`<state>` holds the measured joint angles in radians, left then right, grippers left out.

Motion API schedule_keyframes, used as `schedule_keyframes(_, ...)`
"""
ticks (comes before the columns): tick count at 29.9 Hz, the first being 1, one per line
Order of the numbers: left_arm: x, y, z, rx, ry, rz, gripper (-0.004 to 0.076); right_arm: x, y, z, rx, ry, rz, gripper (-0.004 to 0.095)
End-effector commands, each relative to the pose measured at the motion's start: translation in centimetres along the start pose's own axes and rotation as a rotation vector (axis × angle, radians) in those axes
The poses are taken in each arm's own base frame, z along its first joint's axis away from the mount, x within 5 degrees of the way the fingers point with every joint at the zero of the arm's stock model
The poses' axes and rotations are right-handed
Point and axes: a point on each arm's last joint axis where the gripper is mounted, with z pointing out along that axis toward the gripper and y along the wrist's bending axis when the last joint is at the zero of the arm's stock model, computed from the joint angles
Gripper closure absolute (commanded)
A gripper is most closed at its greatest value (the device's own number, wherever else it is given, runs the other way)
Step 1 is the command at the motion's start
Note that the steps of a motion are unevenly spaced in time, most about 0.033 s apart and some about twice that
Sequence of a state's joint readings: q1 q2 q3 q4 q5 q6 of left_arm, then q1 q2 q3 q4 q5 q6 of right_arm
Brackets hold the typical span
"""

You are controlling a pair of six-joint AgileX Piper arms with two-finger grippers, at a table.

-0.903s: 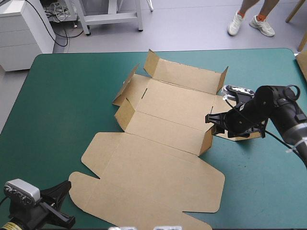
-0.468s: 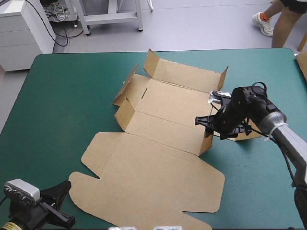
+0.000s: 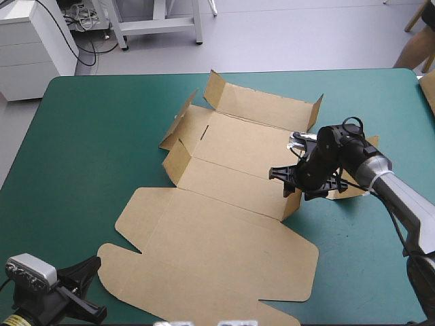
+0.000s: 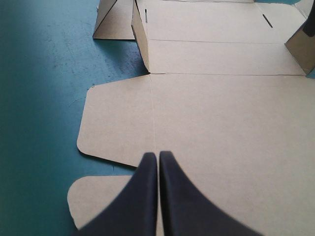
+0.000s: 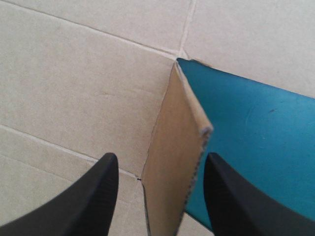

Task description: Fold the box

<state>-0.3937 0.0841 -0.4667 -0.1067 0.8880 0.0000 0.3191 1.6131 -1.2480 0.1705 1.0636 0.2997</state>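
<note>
The brown box (image 3: 224,204) lies as a cut sheet in the middle of the teal-green table, its far walls and small side flaps partly raised and its wide lid panel (image 4: 221,128) flat toward the near edge. My right gripper (image 3: 291,183) is at the box's right side, open. A short upright flap (image 5: 177,147) stands between the two black fingers of my right gripper (image 5: 161,156), not pinched. My left gripper (image 4: 158,156) is shut and holds nothing. It hovers by the lid's near left corner, low at the table's near left (image 3: 92,292).
Another flat flap (image 3: 350,190) of the box lies under the right arm. A strip of brown board (image 3: 428,88) shows at the table's right edge. Bare teal-green cover (image 3: 88,149) stretches left of the box.
My right gripper has moved left, from beside the box onto its right upright flap, and now straddles it. The left arm and the box have stayed still.
</note>
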Motion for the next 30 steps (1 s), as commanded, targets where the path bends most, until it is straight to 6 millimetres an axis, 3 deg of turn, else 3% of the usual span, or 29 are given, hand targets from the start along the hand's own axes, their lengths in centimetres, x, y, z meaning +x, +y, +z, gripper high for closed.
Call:
schedule_keyframes(1, -1.5, -0.2, -0.5, 0.016, -0.088, -0.004, 0.0731, -0.2, 1.2, -1.7, -0.028, -0.093, -0.026, 0.0425)
schedule_keyframes(5, -1.5, -0.2, -0.5, 0.016, -0.088, -0.004, 0.0731, -0.1, 1.1, -1.7, -0.01, -0.09, -0.02, 0.0426)
schedule_keyframes(17, -1.5, -0.2, -0.5, 0.016, -0.088, -0.004, 0.0731, 0.3, 0.8, -1.6, 0.021, -0.041, 0.0, 0.0588)
schedule_keyframes(19, -1.5, -0.2, -0.5, 0.016, -0.088, -0.004, 0.0731, 0.4, 0.8, -1.6, 0.025, -0.03, 0.0, 0.0662)
schedule_keyframes(23, -1.5, -0.2, -0.5, 0.016, -0.088, -0.004, 0.0731, 0.4, 0.7, -1.6, 0.035, -0.028, -0.023, 0.0934)
schedule_keyframes(30, -1.5, -0.2, -0.5, 0.016, -0.088, -0.004, 0.0731, 0.1, 0.2, -1.7, 0.089, -0.06, -0.092, 0.0928)
